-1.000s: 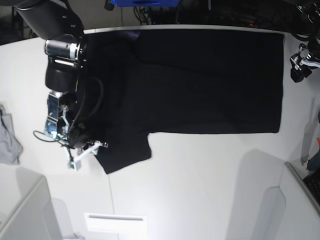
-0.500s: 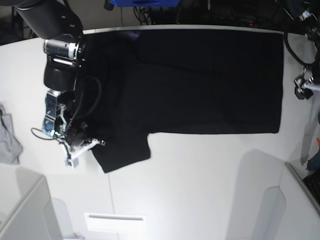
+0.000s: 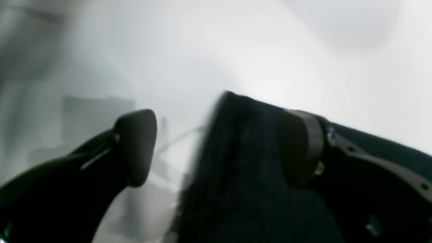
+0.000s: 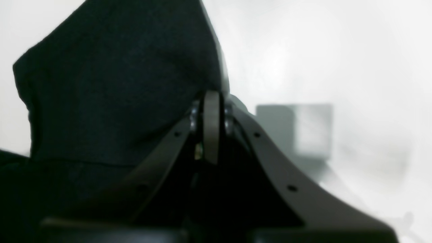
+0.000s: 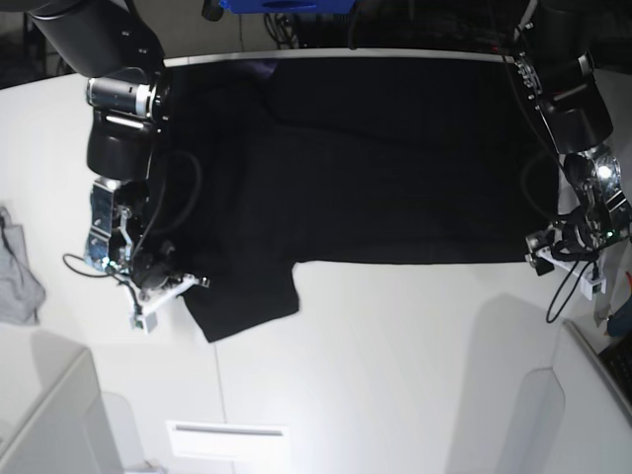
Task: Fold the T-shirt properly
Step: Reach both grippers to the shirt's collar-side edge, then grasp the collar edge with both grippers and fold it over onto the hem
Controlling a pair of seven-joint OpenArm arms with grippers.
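Left arm (image 5: 578,237) has come down to the T-shirt (image 5: 395,158), jaws wide; right jaws clamp its sleeve on the white table (image 5: 395,375).

The white table (image 5: 395,375) carries the black T-shirt (image 5: 395,158) and a small grey cloth (image 5: 18,276).

- the left wrist view was heavily blurred; the t-shirt (image 3: 249,175) showed only as a dark smear running off the bottom edge.
- the left gripper (image 3: 219,148) had both arms cut off by the lower corners of that view.
- in the right wrist view, the right gripper (image 4: 211,131) hid whatever fabric lay between its closed pads.
- the t-shirt's print could not be made out in any view.
- a grey cloth (image 5: 18,276) was cropped by the base view's left edge.
- the grey block (image 4: 293,130) behind the right gripper was too blurred to identify.
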